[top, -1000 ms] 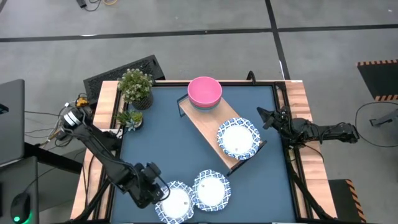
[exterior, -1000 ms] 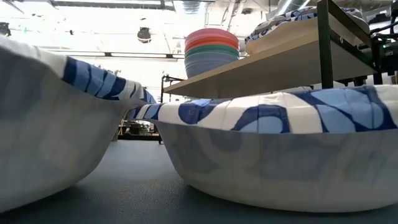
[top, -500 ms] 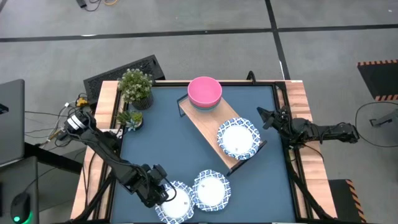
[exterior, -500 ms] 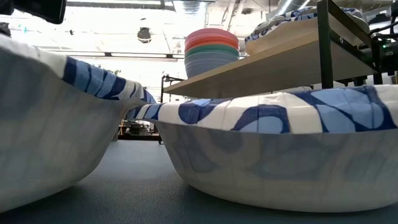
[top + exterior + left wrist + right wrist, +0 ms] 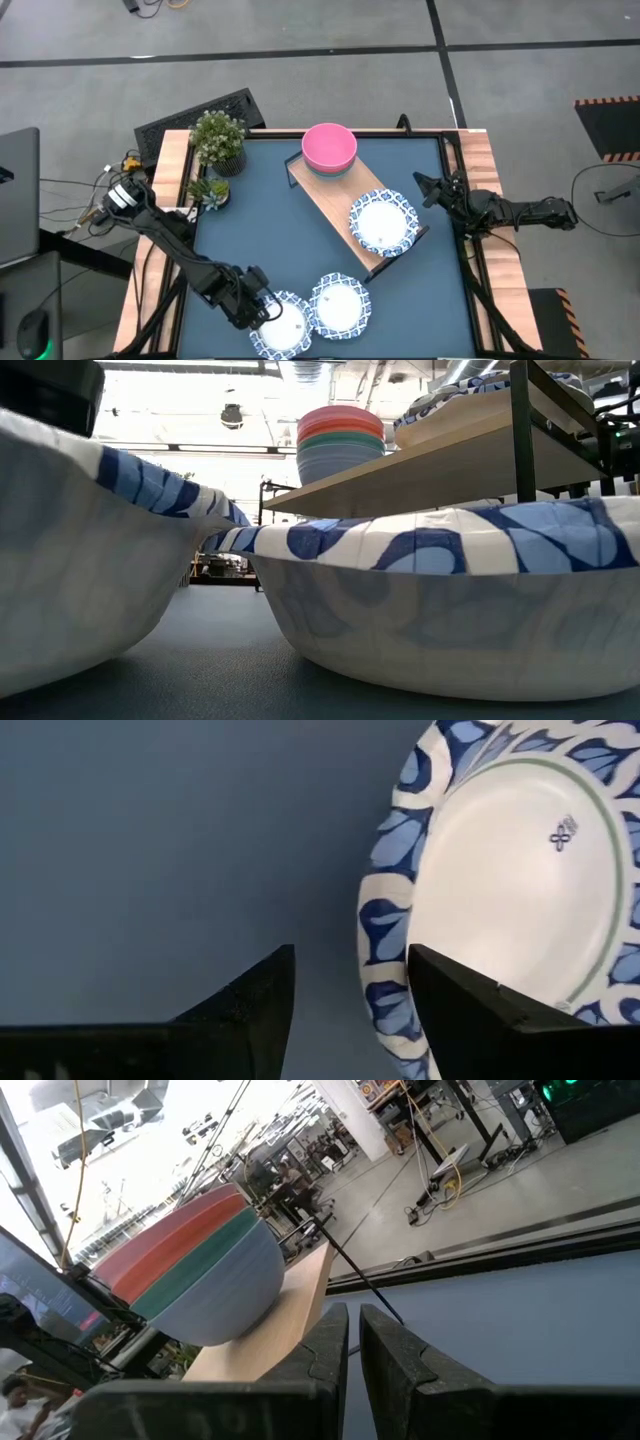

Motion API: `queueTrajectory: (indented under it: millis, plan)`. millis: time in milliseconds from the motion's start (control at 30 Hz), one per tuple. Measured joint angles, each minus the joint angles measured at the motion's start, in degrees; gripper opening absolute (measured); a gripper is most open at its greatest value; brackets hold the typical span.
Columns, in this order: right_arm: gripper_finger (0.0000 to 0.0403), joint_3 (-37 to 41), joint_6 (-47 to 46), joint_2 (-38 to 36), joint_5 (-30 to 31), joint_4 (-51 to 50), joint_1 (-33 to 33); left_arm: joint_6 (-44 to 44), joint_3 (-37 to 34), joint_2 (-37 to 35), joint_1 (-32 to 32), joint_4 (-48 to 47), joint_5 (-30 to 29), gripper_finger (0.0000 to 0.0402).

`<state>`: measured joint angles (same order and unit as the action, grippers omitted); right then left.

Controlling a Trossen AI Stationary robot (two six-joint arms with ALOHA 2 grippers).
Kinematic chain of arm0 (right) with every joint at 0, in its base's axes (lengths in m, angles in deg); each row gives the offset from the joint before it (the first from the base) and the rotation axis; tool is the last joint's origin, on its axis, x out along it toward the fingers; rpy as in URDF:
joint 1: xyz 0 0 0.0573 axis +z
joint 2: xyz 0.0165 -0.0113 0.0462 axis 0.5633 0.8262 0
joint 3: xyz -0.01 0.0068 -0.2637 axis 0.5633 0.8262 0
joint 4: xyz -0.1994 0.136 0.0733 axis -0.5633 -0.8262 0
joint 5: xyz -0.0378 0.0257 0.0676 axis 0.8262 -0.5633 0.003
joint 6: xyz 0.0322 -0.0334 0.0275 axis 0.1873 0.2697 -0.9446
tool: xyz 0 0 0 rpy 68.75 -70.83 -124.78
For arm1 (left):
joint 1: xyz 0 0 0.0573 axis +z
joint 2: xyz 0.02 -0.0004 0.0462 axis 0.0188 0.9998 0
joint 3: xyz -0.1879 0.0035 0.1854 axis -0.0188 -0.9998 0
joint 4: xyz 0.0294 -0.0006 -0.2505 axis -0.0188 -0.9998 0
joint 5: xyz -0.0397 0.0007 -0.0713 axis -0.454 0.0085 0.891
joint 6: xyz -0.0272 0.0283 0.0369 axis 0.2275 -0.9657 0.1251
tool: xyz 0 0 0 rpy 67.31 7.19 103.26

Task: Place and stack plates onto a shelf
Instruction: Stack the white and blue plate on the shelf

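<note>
Two blue-rimmed white plates rest on the dark table near its near edge, the left one [image 5: 282, 326] and the right one [image 5: 340, 305], their rims side by side in the low view [image 5: 225, 525]. Another plate [image 5: 383, 222] lies on the wooden shelf [image 5: 330, 195], at its near right end. My left gripper [image 5: 260, 308] is open and low over the left plate's left rim [image 5: 385, 920], with one finger [image 5: 450, 1000] above the plate and the other [image 5: 250, 1005] outside it. My right gripper [image 5: 422, 186] is shut and empty by the table's right edge. My left gripper comes from above, pointing down, with its open fingers on either side of the left plate's left rim [image 5: 378, 970]. I cannot tell whether they touch it. The plate lies flat on the table.
A stack of bowls, pink on top [image 5: 329, 147], stands on the shelf's far end and also shows in the right wrist view [image 5: 200, 1275]. Two potted plants [image 5: 217, 140] stand at the far left corner. Bare table [image 5: 260, 240] lies between the shelf and the left edge.
My left gripper has moved a little toward the table's right edge and gone down onto the left plate's rim; in the low view it has come into the picture from above. The plates have kept still.
</note>
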<state>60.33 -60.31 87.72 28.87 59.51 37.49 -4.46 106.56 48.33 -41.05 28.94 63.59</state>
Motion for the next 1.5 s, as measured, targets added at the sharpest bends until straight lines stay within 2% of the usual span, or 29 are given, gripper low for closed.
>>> queueTrajectory:
  millis: [100, 300, 433, 567, 667, 800, 900, 1067, 1167, 1300, 1500]
  plan:
    - [0.0058, 0.00, 0.00, -0.02, 0.02, -0.01, 0.02, -2.56, 0.00, 0.00, 0.82, 1.82, 2.23, 0.0147]
    - [0.0058, 0.00, 0.00, -0.02, 0.02, 0.01, 0.01, -6.29, 0.00, 0.00, 2.42, 3.10, 2.84, 0.0017]
    - [0.0058, 0.00, 0.00, -0.02, 0.02, 0.01, 0.00, -5.95, 0.00, -0.01, 3.87, 3.08, 5.85, 0.0006]
    - [0.0058, 0.00, 0.00, -0.02, 0.02, 0.03, 0.00, -0.85, 0.31, -1.48, 4.77, 2.61, 9.12, 0.0001]
    - [0.0058, 0.00, 0.00, -0.02, 0.02, 0.03, 0.02, 2.92, 1.95, -4.28, 4.85, 1.75, 9.24, 0.0000]
    - [0.0058, 0.00, 0.00, 0.00, 0.02, 0.03, 0.01, 10.01, 5.17, -9.33, 4.82, -2.05, 5.30, 0.0000]
    - [0.0058, 0.00, -0.02, -0.02, 0.02, 0.04, 0.02, 17.57, 8.17, -13.67, 4.82, -6.44, -1.01, 0.0000]
    - [0.0058, 0.00, -0.02, -0.01, 0.00, 0.03, 0.02, 32.39, 13.13, -18.38, 5.07, -11.33, -20.92, 0.0000]
    - [0.0058, 0.00, -0.02, -0.01, 0.00, 0.05, 0.02, 35.99, 16.97, -18.01, 6.66, -11.25, -30.64, 0.0000]
    - [0.0058, 0.00, -0.02, 0.00, 0.00, 0.05, 0.02, 34.00, 23.91, -13.73, 11.82, -10.94, -31.68, 0.0000]
    - [0.0058, 0.00, 0.00, -0.01, 0.00, 0.03, 0.02, 26.37, 36.11, -5.01, 19.17, -11.02, -25.18, 0.0000]
